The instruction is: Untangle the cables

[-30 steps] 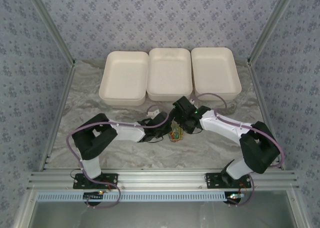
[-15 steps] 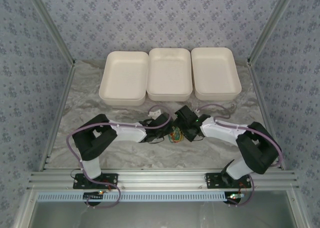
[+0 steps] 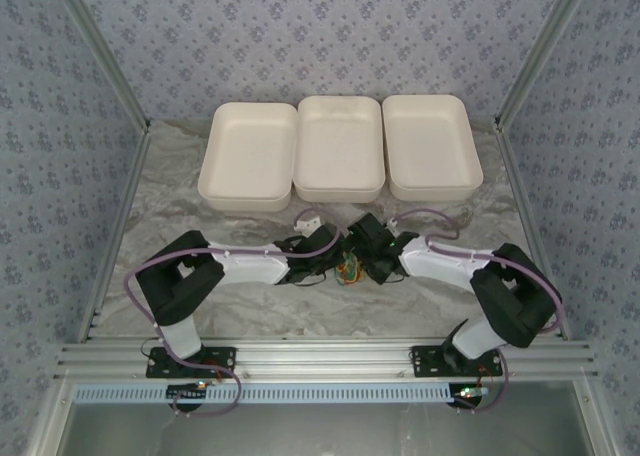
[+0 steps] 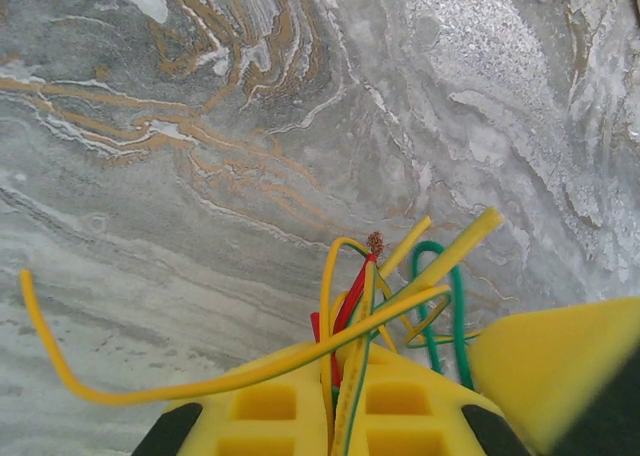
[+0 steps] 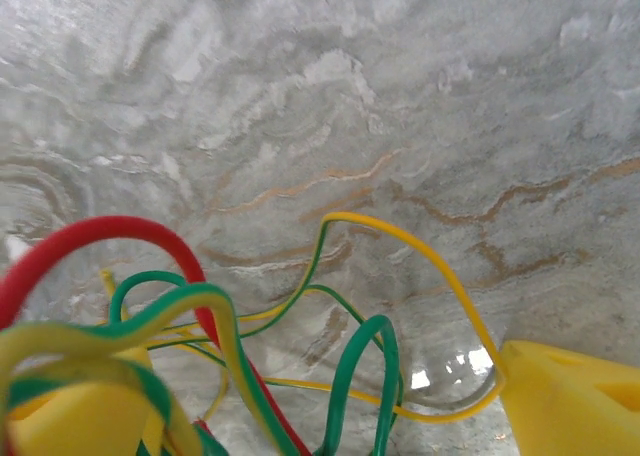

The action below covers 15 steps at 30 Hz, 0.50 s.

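Several thin cables, red, yellow and green, sit knotted at the middle of the table. The left gripper is clenched on a bunch of strands, by my reading to anchor the knot. The right gripper has its jaws spread wide with loose loops between them, unpinched. Bare marble lies left, right and near, so sideways pulls have room, and the white trays line the far edge, side by side.

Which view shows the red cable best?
Right wrist: the red cable arcs large and sharp at left. Left wrist shows a short red stretch among yellow strands; top external shows a tiny tangle.
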Each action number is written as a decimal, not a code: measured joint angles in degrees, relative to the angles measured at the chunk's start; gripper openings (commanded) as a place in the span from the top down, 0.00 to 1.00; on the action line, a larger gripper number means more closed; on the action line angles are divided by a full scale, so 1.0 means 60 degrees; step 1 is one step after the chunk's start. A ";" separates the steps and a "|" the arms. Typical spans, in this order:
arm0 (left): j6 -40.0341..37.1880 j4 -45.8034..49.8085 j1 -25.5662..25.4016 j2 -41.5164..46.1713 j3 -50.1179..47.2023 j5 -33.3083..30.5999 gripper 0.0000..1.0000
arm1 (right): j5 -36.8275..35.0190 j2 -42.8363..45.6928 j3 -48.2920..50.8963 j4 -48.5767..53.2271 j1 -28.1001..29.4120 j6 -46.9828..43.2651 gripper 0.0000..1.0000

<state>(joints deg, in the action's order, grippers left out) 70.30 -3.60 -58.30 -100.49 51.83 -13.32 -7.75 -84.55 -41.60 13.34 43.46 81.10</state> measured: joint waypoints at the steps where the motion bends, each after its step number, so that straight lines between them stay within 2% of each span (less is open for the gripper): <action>1: -0.0011 0.0018 0.0000 0.0000 0.0000 0.0000 1.00 | -0.0095 0.0168 0.0058 -0.0022 0.0080 0.0025 0.04; 8: -0.0044 0.0066 0.0000 0.0011 0.0000 0.0004 1.00 | -0.0568 0.1563 0.0171 -0.0015 0.0244 -0.0084 0.03; 15: -0.0073 0.0219 0.0004 0.0011 0.0000 -0.0004 1.00 | -0.0142 0.0441 0.0240 -0.0554 0.0175 0.0098 0.12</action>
<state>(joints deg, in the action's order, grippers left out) 69.87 -2.28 -58.28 -100.42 51.83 -13.34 -8.60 -81.91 -40.16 10.02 44.51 81.69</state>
